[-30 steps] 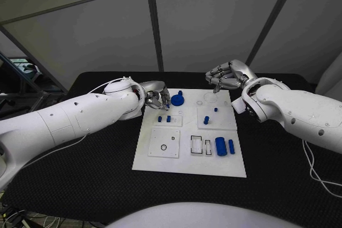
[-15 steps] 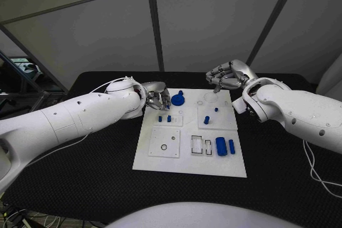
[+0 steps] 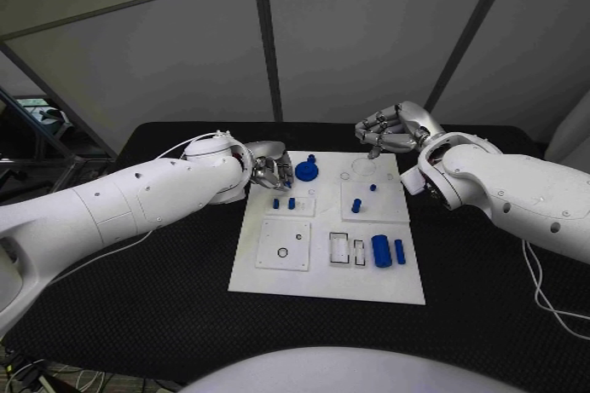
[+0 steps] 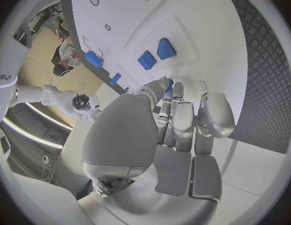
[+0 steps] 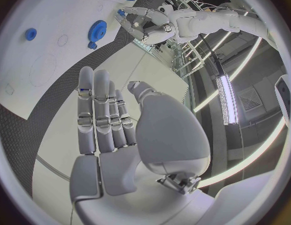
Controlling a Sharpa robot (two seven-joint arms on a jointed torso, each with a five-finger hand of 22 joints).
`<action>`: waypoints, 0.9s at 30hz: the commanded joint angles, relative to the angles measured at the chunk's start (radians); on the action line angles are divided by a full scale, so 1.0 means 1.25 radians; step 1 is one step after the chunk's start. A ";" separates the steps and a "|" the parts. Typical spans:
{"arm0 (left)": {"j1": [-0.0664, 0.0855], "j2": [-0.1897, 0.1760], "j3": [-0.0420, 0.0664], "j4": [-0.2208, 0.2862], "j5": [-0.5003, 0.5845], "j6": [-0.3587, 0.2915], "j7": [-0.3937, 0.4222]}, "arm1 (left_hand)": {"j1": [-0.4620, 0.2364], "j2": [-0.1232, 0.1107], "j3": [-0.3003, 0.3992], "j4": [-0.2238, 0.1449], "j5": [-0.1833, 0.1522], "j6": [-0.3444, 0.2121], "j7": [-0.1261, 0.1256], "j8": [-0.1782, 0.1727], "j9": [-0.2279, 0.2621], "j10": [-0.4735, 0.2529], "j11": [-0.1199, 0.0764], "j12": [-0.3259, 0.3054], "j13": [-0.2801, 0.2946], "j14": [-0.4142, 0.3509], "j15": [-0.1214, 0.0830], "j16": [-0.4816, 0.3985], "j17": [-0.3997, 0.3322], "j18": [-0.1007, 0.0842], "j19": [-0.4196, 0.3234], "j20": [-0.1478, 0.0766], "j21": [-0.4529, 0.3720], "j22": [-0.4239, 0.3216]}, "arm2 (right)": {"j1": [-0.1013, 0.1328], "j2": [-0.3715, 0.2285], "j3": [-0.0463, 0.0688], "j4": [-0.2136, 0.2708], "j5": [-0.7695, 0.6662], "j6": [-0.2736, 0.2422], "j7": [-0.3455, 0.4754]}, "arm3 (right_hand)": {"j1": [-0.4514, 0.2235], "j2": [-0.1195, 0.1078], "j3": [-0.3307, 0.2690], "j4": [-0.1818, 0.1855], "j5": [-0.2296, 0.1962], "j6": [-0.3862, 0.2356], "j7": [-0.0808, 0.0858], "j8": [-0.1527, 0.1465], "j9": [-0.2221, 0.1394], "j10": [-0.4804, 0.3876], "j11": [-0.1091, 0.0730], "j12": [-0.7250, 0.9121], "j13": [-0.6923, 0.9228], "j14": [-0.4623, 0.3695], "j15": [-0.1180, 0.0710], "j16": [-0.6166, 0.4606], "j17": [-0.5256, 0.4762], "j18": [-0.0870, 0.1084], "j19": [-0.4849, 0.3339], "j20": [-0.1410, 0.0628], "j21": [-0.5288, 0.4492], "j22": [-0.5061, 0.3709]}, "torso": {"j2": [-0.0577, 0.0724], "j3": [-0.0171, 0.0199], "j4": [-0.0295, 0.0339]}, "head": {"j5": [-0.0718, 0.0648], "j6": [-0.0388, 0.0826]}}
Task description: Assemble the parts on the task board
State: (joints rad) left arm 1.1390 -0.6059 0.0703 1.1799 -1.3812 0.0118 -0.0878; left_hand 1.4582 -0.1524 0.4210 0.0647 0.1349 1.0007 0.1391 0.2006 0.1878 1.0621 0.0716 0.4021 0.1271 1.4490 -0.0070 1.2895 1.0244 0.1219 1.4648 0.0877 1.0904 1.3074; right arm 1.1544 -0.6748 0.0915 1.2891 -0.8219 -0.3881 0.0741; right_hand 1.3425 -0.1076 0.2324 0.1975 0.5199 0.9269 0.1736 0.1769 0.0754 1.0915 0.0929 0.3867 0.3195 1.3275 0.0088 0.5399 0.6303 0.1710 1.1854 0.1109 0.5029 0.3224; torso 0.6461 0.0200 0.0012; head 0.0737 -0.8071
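Left hand (image 3: 270, 171): fingers curling near a small blue piece (image 4: 170, 83) at their tips; whether they are pinching it, cannot tell. Right hand (image 3: 387, 130): fingers bending loosely over nothing, hovering above the task board (image 3: 328, 282) at upper centre. Blue gear (image 3: 306, 172) lying just right of the left hand. Parts probably light, rigid, smooth plastic; pinching them by their sides looks best.

The black table (image 3: 147, 316) spreads wide under everything — its dark cloth-like top reaches from the near edge back to the wall. Behind it stand pale grey wall panels (image 3: 160, 69), split by dark upright strips (image 3: 267, 52). At the far left a metal frame (image 3: 37, 141) stands just beside the table's edge, and a thin white cable (image 3: 541, 295) trails over the table's right side.
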 commanded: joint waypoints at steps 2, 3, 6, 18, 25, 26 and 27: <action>0.001 0.003 0.001 -0.002 0.002 0.017 -0.004 | -0.005 0.001 0.004 -0.002 0.002 0.004 0.000 -0.003 -0.001 0.007 -0.002 -0.002 0.001 -0.001 -0.003 0.002 -0.001 -0.034 0.019 -0.003 -0.003 0.107 | 0.001 0.001 0.000 0.001 -0.001 0.004 0.005 | 0.006 -0.002 0.005 0.001 0.005 -0.005 0.002 0.003 0.001 -0.006 -0.001 0.005 -0.001 -0.002 0.002 -0.004 0.001 0.009 0.006 0.002 -0.006 -0.001 | 0.000 -0.0001 0.0008 | 0.000 -0.001; 0.001 0.003 0.001 -0.002 0.002 0.018 -0.004 | -0.005 0.001 0.004 -0.002 0.002 0.004 0.000 -0.003 -0.001 0.007 -0.002 -0.002 0.001 -0.001 -0.003 0.002 -0.001 -0.034 0.019 -0.003 -0.003 0.107 | 0.001 0.001 0.000 0.001 -0.001 0.004 0.005 | 0.006 -0.002 0.005 0.001 0.005 -0.005 0.002 0.003 0.001 -0.006 -0.001 0.005 -0.001 -0.002 0.002 -0.004 0.001 0.009 0.006 0.002 -0.006 -0.001 | 0.000 -0.0001 0.0010 | 0.000 -0.001; 0.001 0.004 0.001 -0.004 0.002 0.021 -0.004 | -0.005 0.001 0.004 -0.002 0.002 0.005 0.000 -0.003 -0.001 0.007 -0.002 -0.002 0.001 -0.002 -0.003 0.002 -0.002 -0.034 0.019 -0.003 -0.003 0.107 | 0.001 0.001 0.001 0.001 -0.001 0.004 0.005 | 0.006 -0.002 0.005 0.001 0.005 -0.005 0.002 0.003 0.001 -0.006 -0.001 0.005 -0.001 -0.002 0.002 -0.004 0.001 0.009 0.006 0.002 -0.006 -0.001 | 0.000 -0.0001 0.0007 | 0.001 -0.001; -0.001 0.008 0.000 -0.007 0.003 0.039 -0.008 | -0.006 0.001 0.004 -0.004 0.002 0.009 -0.003 -0.003 -0.001 0.014 -0.004 0.001 0.005 -0.002 -0.005 0.003 -0.002 -0.037 0.022 -0.004 0.017 0.114 | 0.001 0.001 0.001 0.000 -0.001 0.005 0.005 | 0.006 -0.002 0.005 0.001 0.005 -0.005 0.002 0.003 0.001 -0.006 -0.001 0.005 -0.001 -0.002 0.002 -0.004 0.001 0.009 0.006 0.002 -0.006 -0.001 | 0.000 -0.0001 0.0003 | 0.001 -0.003; -0.001 0.011 0.000 -0.010 0.003 0.040 -0.010 | -0.010 -0.003 0.005 -0.006 0.002 -0.018 0.002 -0.025 -0.012 0.014 -0.001 0.000 0.009 -0.004 -0.004 0.005 -0.005 -0.038 0.021 -0.004 0.018 0.117 | 0.001 0.001 0.001 0.000 -0.001 0.005 0.005 | 0.006 -0.002 0.005 0.001 0.005 -0.005 0.002 0.003 0.001 -0.006 -0.001 0.005 -0.001 -0.002 0.002 -0.004 0.001 0.009 0.006 0.002 -0.006 -0.001 | -0.001 0.0000 0.0006 | 0.001 -0.003; -0.001 0.011 0.000 -0.010 0.003 0.040 -0.010 | -0.011 -0.005 0.005 -0.006 0.002 -0.026 0.004 -0.031 -0.015 0.014 -0.001 0.000 0.010 -0.005 -0.003 0.005 -0.006 -0.038 0.020 -0.003 0.018 0.117 | 0.001 0.001 0.001 0.000 -0.001 0.005 0.005 | 0.006 -0.002 0.005 0.001 0.005 -0.005 0.002 0.003 0.001 -0.006 -0.001 0.005 -0.001 -0.002 0.002 -0.004 0.001 0.009 0.006 0.002 -0.006 -0.001 | -0.001 0.0000 0.0005 | 0.000 -0.003; -0.001 0.011 0.000 -0.011 0.003 0.040 -0.011 | -0.012 -0.006 0.005 -0.006 0.002 -0.035 0.005 -0.038 -0.019 0.014 0.000 -0.001 0.012 -0.005 -0.003 0.005 -0.007 -0.038 0.020 -0.003 0.018 0.118 | 0.001 0.001 0.001 0.000 -0.001 0.005 0.005 | 0.006 -0.002 0.005 0.001 0.005 -0.005 0.002 0.003 0.001 -0.006 -0.001 0.005 -0.001 -0.002 0.002 -0.004 0.001 0.009 0.006 0.002 -0.006 -0.001 | -0.001 -0.0002 0.0005 | 0.000 -0.003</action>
State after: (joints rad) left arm 1.1367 -0.5937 0.0703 1.1673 -1.3805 0.0483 -0.0936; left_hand 1.4499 -0.1606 0.4253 0.0604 0.1349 0.9648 0.1442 0.1586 0.1664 1.0749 0.0666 0.4021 0.1406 1.4456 -0.0105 1.2898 1.0168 0.1219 1.4648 0.0877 1.1078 1.3073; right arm 1.1544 -0.6742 0.0916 1.2884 -0.8220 -0.3872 0.0742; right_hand 1.3425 -0.1076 0.2324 0.1975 0.5200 0.9269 0.1736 0.1769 0.0754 1.0915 0.0928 0.3867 0.3195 1.3275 0.0089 0.5399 0.6302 0.1710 1.1853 0.1109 0.5029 0.3224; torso 0.6452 0.0199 0.0019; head 0.0743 -0.8115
